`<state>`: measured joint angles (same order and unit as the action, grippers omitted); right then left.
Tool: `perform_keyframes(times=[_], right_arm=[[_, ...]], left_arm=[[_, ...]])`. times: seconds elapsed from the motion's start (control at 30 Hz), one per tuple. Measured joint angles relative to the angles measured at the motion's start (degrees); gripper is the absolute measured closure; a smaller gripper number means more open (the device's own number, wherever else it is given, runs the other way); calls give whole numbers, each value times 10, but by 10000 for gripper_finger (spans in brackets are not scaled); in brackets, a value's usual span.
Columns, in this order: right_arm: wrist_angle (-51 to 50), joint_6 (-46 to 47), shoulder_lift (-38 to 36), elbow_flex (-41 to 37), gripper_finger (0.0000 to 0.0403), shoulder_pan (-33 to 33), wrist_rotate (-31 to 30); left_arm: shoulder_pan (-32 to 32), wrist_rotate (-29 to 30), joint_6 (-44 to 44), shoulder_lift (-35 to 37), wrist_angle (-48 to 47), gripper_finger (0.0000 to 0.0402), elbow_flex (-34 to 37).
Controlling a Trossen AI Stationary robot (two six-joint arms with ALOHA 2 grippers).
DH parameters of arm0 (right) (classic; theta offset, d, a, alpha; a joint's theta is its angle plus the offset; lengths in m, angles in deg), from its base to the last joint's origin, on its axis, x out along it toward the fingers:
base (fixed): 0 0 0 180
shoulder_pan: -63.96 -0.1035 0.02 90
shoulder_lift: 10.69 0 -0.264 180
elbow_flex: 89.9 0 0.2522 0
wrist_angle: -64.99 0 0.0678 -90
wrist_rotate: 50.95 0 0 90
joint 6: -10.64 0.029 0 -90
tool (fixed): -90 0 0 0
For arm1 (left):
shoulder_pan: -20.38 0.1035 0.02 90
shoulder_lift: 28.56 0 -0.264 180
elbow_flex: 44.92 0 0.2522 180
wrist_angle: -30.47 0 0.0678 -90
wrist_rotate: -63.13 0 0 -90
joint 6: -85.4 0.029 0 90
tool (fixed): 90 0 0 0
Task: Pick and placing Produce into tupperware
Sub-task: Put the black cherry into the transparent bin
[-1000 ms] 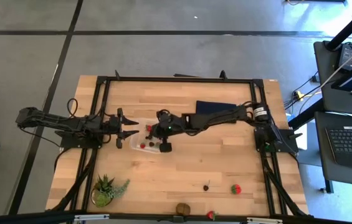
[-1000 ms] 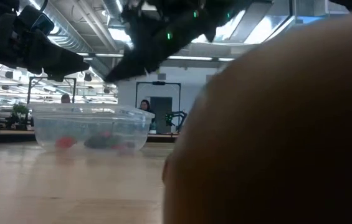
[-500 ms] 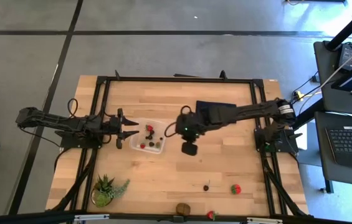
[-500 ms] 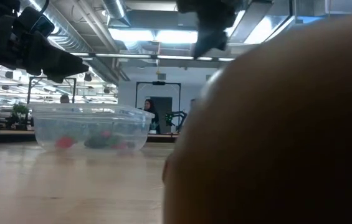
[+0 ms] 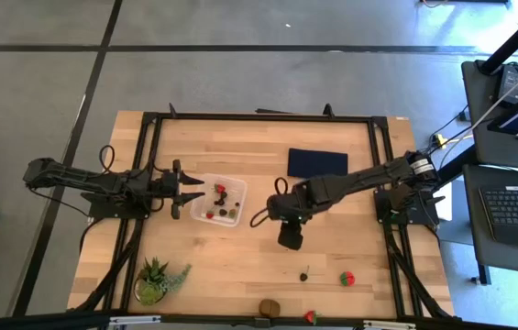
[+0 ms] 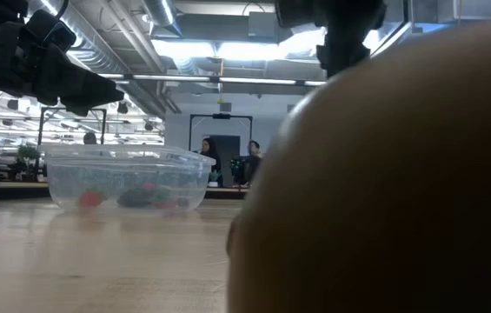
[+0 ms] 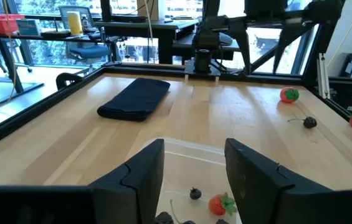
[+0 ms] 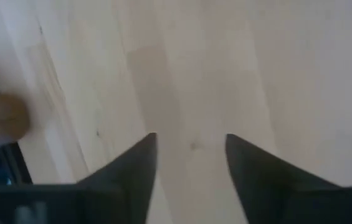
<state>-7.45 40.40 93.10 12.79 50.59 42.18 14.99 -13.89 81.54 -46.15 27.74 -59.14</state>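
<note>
The clear tupperware [image 5: 233, 195] sits left of the table's middle and holds two strawberries [image 5: 221, 190] and dark berries [image 5: 227, 213]. My left gripper [image 5: 194, 193] hovers open above its left rim; its wrist view [image 7: 194, 158] looks down on a strawberry [image 7: 219, 204] and a berry [image 7: 195, 193] inside. My right gripper [image 5: 290, 242] is open above bare wood [image 8: 188, 152], right of the tupperware. Nearer the front edge lie a dark berry [image 5: 303, 275], a strawberry [image 5: 347, 278], the brown kiwi [image 5: 270, 308] and another strawberry [image 5: 311, 316].
A folded dark blue cloth [image 5: 317, 161] lies toward the far edge. A spiky potted plant [image 5: 158, 280] stands at the near left corner. In the low view the kiwi [image 6: 384, 174] fills the right side, close to the camera. Black frame rails [image 5: 259, 116] border the table.
My right gripper has drawn away from over the tupperware, moving toward the table's right and near edge, and now hangs over bare wood. The left gripper and the tupperware have kept still.
</note>
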Motion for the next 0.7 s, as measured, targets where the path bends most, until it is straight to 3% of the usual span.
perform_keyframes(times=[0.13, 0.27, 0.47, 0.7], right_arm=[[9, 14, 0, -21, 151, -33, 0], [41, 63, 0, -47, 120, -79, 0], [114, 149, 1, -107, 121, -152, -20], [227, 183, 37, -131, 145, -210, -49]], left_arm=[[0, 0, 0, 0, 0, 238, 0], [0, 0, 0, 0, 0, 233, 0], [0, 0, 0, 0, 0, 232, 0], [0, 0, 0, 0, 0, 240, 0]])
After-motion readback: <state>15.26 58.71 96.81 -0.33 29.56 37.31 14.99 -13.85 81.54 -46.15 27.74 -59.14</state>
